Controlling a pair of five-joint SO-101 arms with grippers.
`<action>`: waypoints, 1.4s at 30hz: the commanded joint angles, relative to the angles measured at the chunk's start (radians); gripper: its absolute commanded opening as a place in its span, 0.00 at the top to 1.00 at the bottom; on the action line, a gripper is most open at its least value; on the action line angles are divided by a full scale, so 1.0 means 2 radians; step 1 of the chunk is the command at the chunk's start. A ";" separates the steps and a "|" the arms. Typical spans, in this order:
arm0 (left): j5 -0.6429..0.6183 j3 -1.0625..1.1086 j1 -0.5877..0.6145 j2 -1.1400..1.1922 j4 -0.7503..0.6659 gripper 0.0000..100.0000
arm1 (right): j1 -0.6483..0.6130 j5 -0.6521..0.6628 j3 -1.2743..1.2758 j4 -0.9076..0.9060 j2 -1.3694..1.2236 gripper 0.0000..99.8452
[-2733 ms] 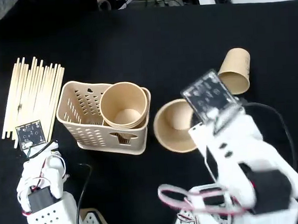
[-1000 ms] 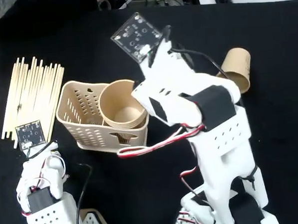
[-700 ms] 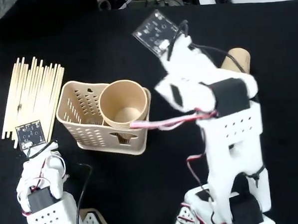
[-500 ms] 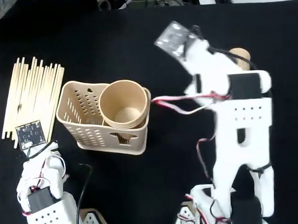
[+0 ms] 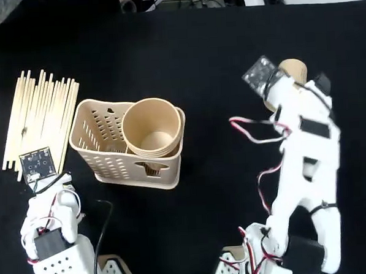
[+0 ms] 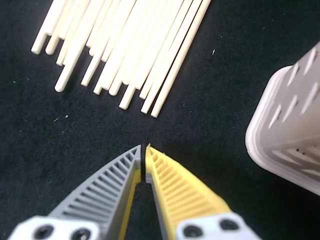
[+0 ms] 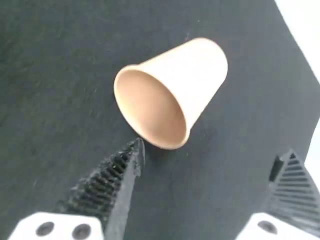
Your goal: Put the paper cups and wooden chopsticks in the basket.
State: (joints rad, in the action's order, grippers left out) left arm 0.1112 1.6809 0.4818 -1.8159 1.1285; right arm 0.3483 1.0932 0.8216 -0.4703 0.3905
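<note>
- The last loose paper cup (image 7: pixel 170 92) lies on its side at 2 o'clock from the basket (image 5: pixel 120 168), its mouth facing the right gripper (image 7: pixel 212 150), whose jaws are spread wide.
- That arm has swung over from the basket, where the nested cups (image 5: pixel 153 127) now sit.
- The chopsticks (image 6: pixel 125 45) lie untouched at the basket's 9 o'clock.
- The left gripper (image 6: pixel 145 150) is closed on nothing, just short of them.
- Nothing seems to bar the cup.

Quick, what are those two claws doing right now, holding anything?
Left gripper: closed, holding nothing.
Right gripper: open, empty, at the tipped paper cup.
</note>
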 commanded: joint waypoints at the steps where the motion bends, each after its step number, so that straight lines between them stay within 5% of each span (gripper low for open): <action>1: 0.005 0.009 0.003 -0.004 -0.008 0.97 | 0.005 0.006 0.026 0.097 -0.020 0.60; 15: 0.005 0.009 0.003 -0.004 -0.008 0.97 | 0.030 -0.054 -0.156 0.124 -0.241 0.61; 23: 0.005 0.009 0.002 -0.004 -0.009 0.97 | 0.028 -0.086 -0.171 0.127 -0.254 0.99; 25: 0.005 0.009 0.002 -0.004 -0.009 0.97 | 0.028 -0.086 -0.172 0.127 -0.254 0.96; 34: 0.005 0.009 0.002 -0.004 -0.009 0.97 | 0.043 -0.126 -0.145 0.078 -0.168 0.99; 42: 0.005 0.009 0.002 -0.004 -0.009 0.97 | 0.037 -0.176 -0.162 -0.092 0.002 0.99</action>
State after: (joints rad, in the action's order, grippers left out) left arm 0.1112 1.6809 0.4818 -1.8159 1.1285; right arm 0.4235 0.7879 0.5485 -0.5224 0.2386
